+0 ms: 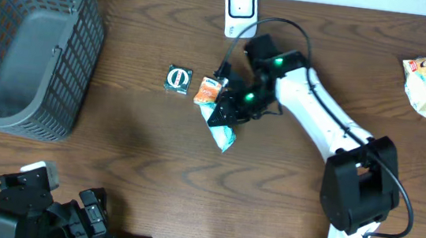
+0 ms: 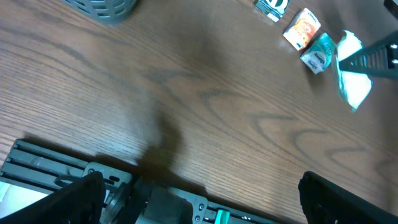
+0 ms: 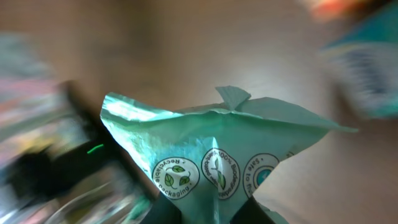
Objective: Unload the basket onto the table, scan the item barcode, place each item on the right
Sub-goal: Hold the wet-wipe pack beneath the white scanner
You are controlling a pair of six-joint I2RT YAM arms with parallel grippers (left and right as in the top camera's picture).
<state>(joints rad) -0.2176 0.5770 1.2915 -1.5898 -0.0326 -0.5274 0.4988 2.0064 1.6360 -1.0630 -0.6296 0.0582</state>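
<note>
Teal foil pouch [image 1: 224, 137] clamped in right jaws, orange packet [image 1: 207, 93] just beside, white scanner [image 1: 241, 5] nr far edge of wood table [image 1: 146, 152], left jaws wide apart.

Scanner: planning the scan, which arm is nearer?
Right. The right arm holds a pouch just below the scanner; the left arm sits far off, near left.

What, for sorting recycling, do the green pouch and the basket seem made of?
Pouch: likely thin plastic film, glossy; it creases sharply and glints, with printed recycling badges. Basket: probably moulded plastic, matte grey; uniform grid walls, thick smooth rim.
</note>
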